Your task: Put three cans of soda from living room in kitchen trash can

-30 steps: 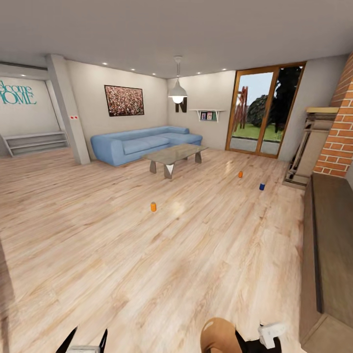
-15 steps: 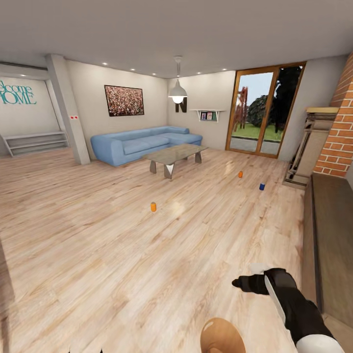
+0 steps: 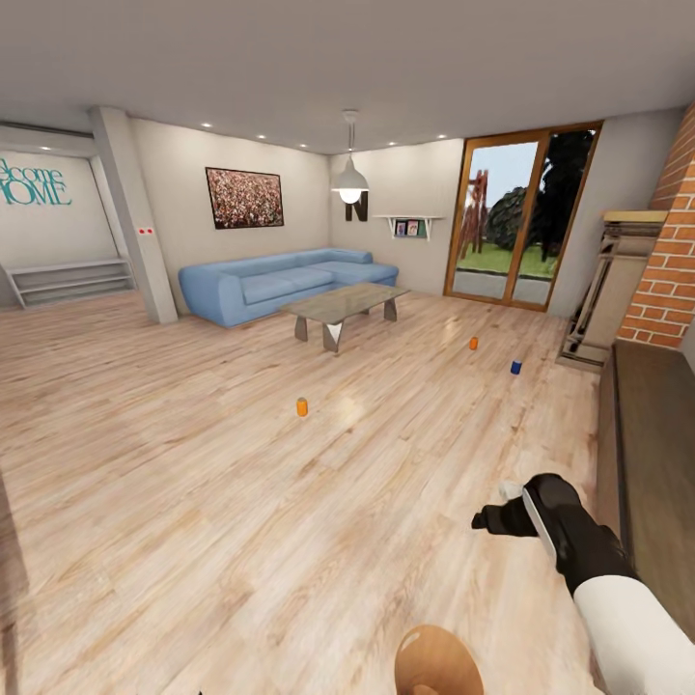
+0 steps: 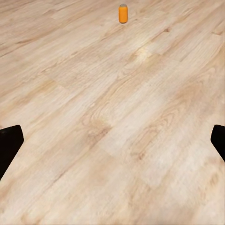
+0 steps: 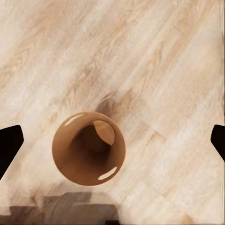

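Observation:
Three soda cans stand upright on the living room's plank floor: an orange can (image 3: 302,407) mid-floor, another orange can (image 3: 473,343) and a blue can (image 3: 515,367) further off toward the glass doors. The nearest orange can (image 4: 123,13) also appears ahead of my left gripper, whose dark fingertips (image 4: 9,145) stand wide apart, open and empty. The trash can (image 3: 434,661), copper-brown inside, sits at my feet. My right gripper (image 3: 487,521) hovers above the floor beyond it, open. In the right wrist view the trash can (image 5: 89,149) lies below, apart from the fingertips (image 5: 9,143).
A blue corner sofa (image 3: 280,282) and a glass coffee table (image 3: 343,304) stand at the back. The brick fireplace (image 3: 666,270) and a long dark wooden bench (image 3: 652,483) line the right side. A pillar (image 3: 135,217) stands at the left.
My right arm has swung up from the picture's bottom edge and now reaches forward over the floor. The left fingertips have dropped out of the head view. The cans have not moved.

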{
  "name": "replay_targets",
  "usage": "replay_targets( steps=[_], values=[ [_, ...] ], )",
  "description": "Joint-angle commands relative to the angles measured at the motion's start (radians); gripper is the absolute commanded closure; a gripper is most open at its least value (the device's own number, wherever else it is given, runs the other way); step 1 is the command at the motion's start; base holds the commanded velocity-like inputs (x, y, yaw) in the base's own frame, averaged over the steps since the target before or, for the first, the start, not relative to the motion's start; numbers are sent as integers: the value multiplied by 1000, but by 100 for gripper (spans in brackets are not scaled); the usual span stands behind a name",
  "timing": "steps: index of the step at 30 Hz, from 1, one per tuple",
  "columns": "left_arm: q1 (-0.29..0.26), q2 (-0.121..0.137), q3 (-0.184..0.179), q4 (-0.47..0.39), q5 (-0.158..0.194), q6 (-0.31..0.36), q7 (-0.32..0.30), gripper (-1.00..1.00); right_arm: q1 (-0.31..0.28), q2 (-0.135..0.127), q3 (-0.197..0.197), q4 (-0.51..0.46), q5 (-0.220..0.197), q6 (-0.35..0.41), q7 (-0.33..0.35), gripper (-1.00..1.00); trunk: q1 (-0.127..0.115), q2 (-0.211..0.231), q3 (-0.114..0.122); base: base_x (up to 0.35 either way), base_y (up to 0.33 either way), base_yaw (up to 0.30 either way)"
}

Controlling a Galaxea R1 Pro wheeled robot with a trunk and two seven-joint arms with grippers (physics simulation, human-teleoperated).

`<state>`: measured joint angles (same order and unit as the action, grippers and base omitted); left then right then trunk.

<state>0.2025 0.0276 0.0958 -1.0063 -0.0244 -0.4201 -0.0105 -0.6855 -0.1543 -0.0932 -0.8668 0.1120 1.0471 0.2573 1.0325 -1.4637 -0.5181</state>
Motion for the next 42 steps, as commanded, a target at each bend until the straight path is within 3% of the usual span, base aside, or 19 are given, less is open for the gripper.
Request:
replay_targets(
  steps=[1, 10, 16, 23, 34, 42],
  values=[
    [0, 0, 0, 0, 0, 0, -1, -100, -4, -6, 0, 9, 2, 0, 0, -100, 4, -7, -3, 0, 0, 0],
    [-1, 1, -2, 5, 1, 1, -3, -100, -17, -99, -9, 96, 4, 0, 13, -100, 38, -70, -31, 0, 0, 0],
    [-1, 0, -2, 47, 1, 1, -3, -100, -18, -116, -5, 116, 3, 0, 16, -100, 61, -112, -50, 0, 0, 0],
    [-1, 0, -2, 73, 1, 1, -3, -100, -19, -115, 3, 124, 3, 0, 13, -100, 88, -161, -72, 0, 0, 0],
    [-2, 0, -2, 79, 1, 1, -3, -100, -19, -80, 7, 126, 9, 0, -1, -100, 130, -238, -107, 0, 0, 0],
    [-2, 0, -2, 79, 1, 0, -3, -100, -19, -26, 17, 125, 20, 0, -4, -100, 161, -294, -132, 0, 0, 0]
  ],
)
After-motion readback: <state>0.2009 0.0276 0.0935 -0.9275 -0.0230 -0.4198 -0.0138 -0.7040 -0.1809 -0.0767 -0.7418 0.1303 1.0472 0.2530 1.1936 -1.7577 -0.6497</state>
